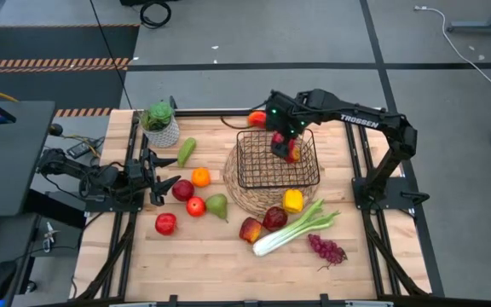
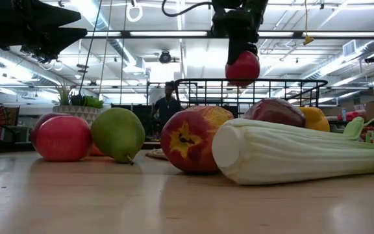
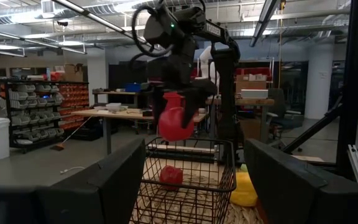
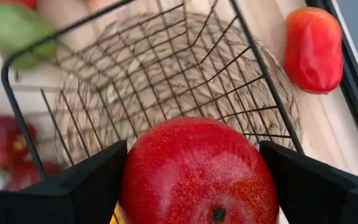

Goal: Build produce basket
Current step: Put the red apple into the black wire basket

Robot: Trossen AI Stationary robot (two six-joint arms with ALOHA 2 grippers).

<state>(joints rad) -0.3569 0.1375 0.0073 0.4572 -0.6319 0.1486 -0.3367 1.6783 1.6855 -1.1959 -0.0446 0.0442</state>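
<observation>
Right gripper (image 1: 286, 147) clamps round red apple (image 4: 197, 171) above black wire-mesh basket (image 1: 247, 175); next: lower, release inside.

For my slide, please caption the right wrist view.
Right end effector holds a round red apple above the black wire-mesh basket.

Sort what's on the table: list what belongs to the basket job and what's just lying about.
Job:
- basket
- red apple held by the right gripper over the basket
- loose produce: celery, grapes, orange, green pear, yellow pepper

Lying about:
- potted plant
- woven mat
</observation>
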